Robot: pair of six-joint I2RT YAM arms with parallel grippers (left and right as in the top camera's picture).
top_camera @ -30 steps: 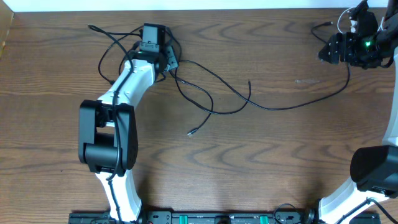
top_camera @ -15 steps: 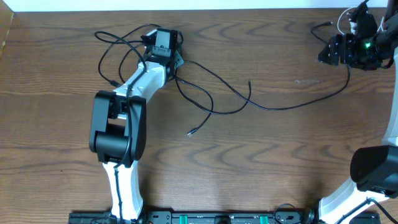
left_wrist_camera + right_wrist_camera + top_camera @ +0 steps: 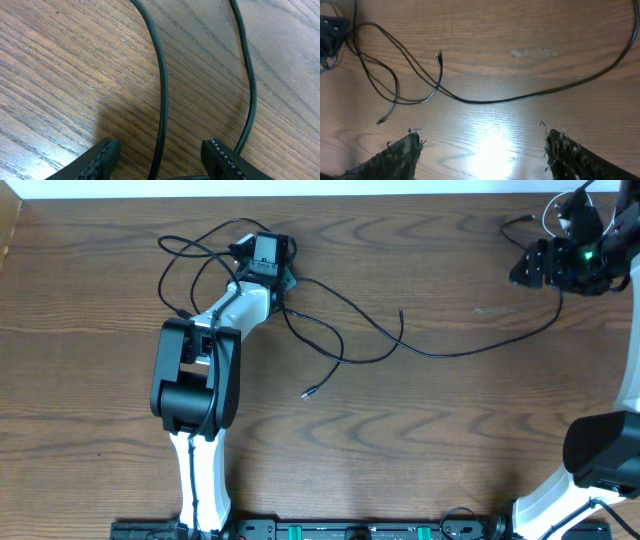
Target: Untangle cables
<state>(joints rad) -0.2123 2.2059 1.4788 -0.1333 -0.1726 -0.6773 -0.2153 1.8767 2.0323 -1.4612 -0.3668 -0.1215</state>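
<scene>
Cables point(image 3: 430, 353) tangle overhead; left tool point(image 3: 160, 152) close-up shows one between open fingers point(image 3: 102, 152)

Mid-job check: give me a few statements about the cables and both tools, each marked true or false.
1. A black cable runs between the left tool's fingers. True.
2. The left tool is clamped shut on it. False: its fingers stand apart, either side of the cable.
3. The right tool holds a cable. False: it is open, with nothing between its fingers.
4. One plug end lies loose on the table, away from both tools. True.
5. The cables lie straight, none crossing. False: they loop and cross near the left tool.
</scene>
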